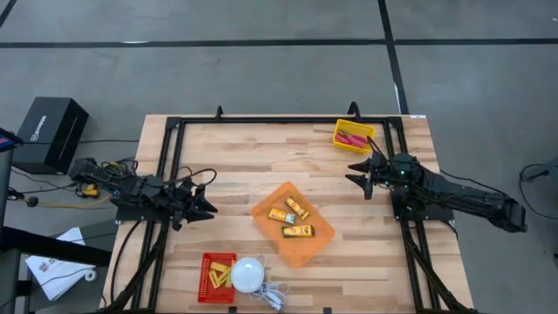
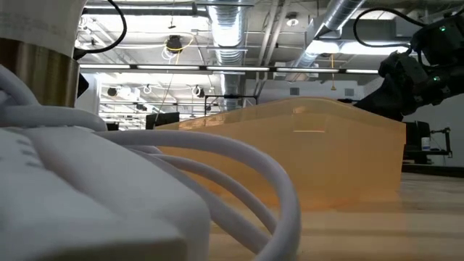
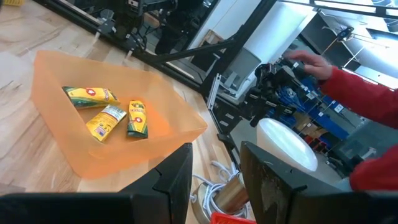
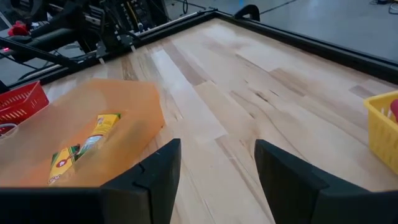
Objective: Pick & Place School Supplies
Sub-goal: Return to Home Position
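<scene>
Centre of the high view: three packets lie in the orange tray. Scissors sit in the yellow bin, upper right, and yellow blocks in the red bin, lower left. My left tool and right tool, both released and empty, flank the tray above the counter. To home well, I judge I should retract level, clear of rims and the cord.

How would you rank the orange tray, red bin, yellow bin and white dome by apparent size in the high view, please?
1. orange tray
2. red bin
3. yellow bin and white dome: too alike to rank.
</scene>
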